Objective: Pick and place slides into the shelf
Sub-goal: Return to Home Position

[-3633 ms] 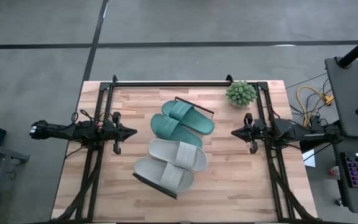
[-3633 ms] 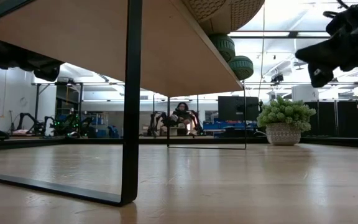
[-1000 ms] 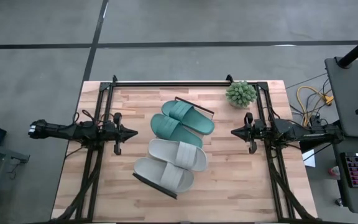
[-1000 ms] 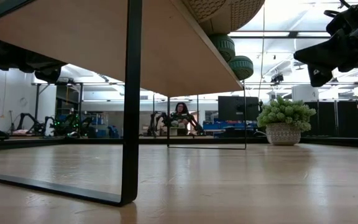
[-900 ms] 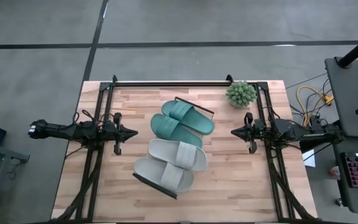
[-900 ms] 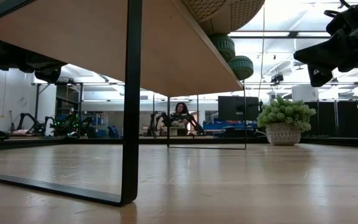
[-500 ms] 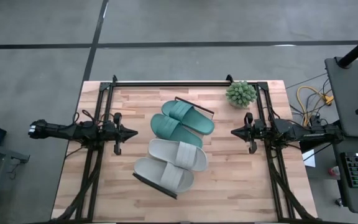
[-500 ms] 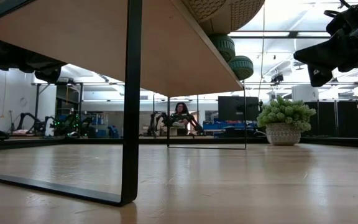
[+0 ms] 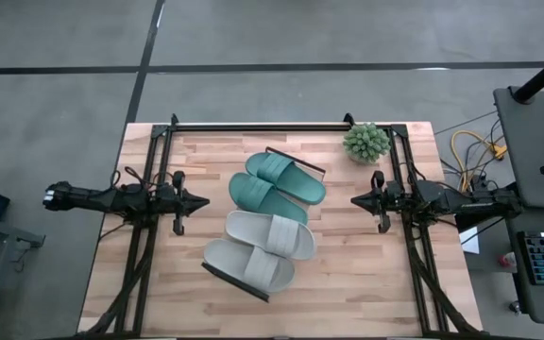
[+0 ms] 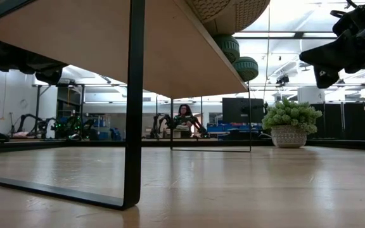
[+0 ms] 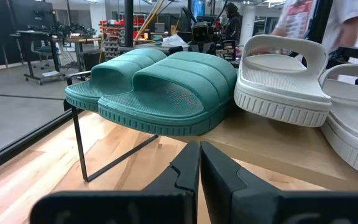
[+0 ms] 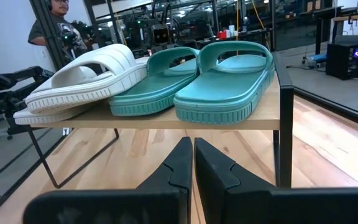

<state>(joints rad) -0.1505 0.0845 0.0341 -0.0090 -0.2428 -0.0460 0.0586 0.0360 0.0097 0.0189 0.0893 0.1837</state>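
- Wood tops the desk point(image 9: 348, 283) below me. Beyond it lies a workshop room, where a person point(image 10: 185, 117) shows far back in the low view.
- The shelf point(image 9: 297, 160) stands slantwise in the middle of the desk. It is a light plank raised on thin dark legs, and all four slides lie on it in a row.
- The two teal slides point(image 9: 277, 187) sit side by side at the end of the shelf nearer the desk's far edge.
- The two grey slides point(image 9: 258, 250) fill the end nearer the desk's near edge. One of them lies right against the neighbouring teal one.
- My left pincer point(image 9: 204, 200) hangs over the left part of the desk, near the shelf but apart from it. Its tip points toward the slides.
- Seen from my left wrist, its fingers point(image 11: 188, 165) are pressed together with nothing between them, level with the plank's edge.
- My right pincer point(image 9: 353, 200) hangs over the right part of the desk, facing the shelf from the other side and touching nothing.
- Its fingers point(image 12: 179, 162) are likewise pressed together and hold nothing.
- A small potted plant point(image 9: 365, 142) stands in the desk's far right corner, well apart from the shelf.
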